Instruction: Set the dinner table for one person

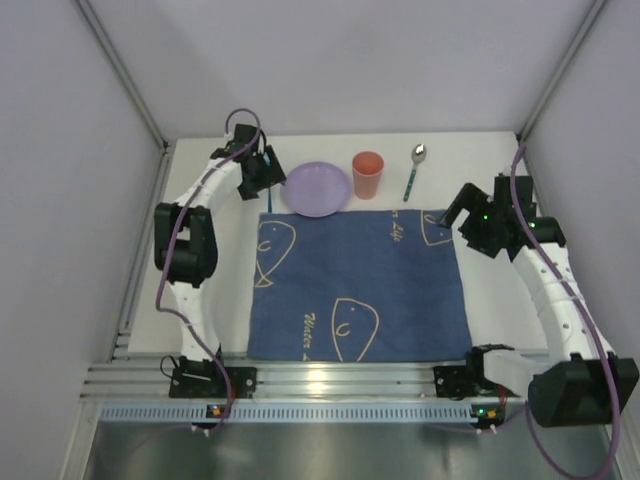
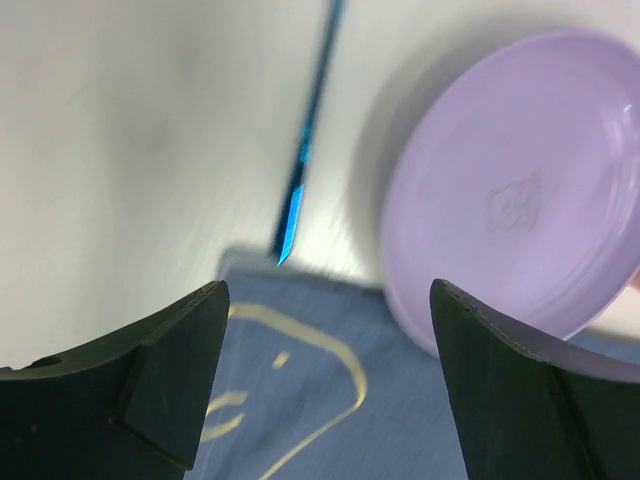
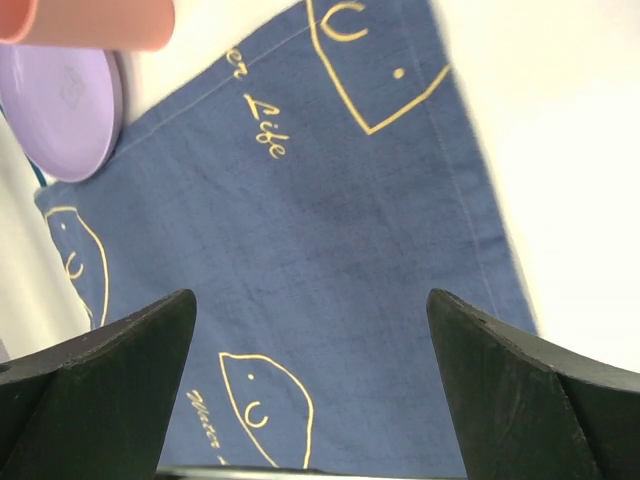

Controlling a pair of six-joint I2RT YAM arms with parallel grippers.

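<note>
The white dinner table (image 1: pixel 500 320) carries a dark blue mat with pale fish outlines (image 1: pixel 360 285). A lilac plate (image 1: pixel 317 188) lies at the mat's far edge, overlapping it; it also shows in the left wrist view (image 2: pixel 520 200). A salmon cup (image 1: pixel 368 175) stands right of the plate. A spoon with a teal handle (image 1: pixel 414 170) lies right of the cup. A thin blue utensil handle (image 2: pixel 305 150) lies left of the plate. My left gripper (image 1: pixel 268 168) is open and empty beside the plate's left rim. My right gripper (image 1: pixel 455 212) is open and empty above the mat's far right corner.
A ribbed aluminium rail (image 1: pixel 330 380) runs along the near edge with both arm bases on it. Grey walls close in the far side and both flanks. The right wrist view shows the mat (image 3: pixel 320 240), plate (image 3: pixel 65 100) and cup (image 3: pixel 90 20).
</note>
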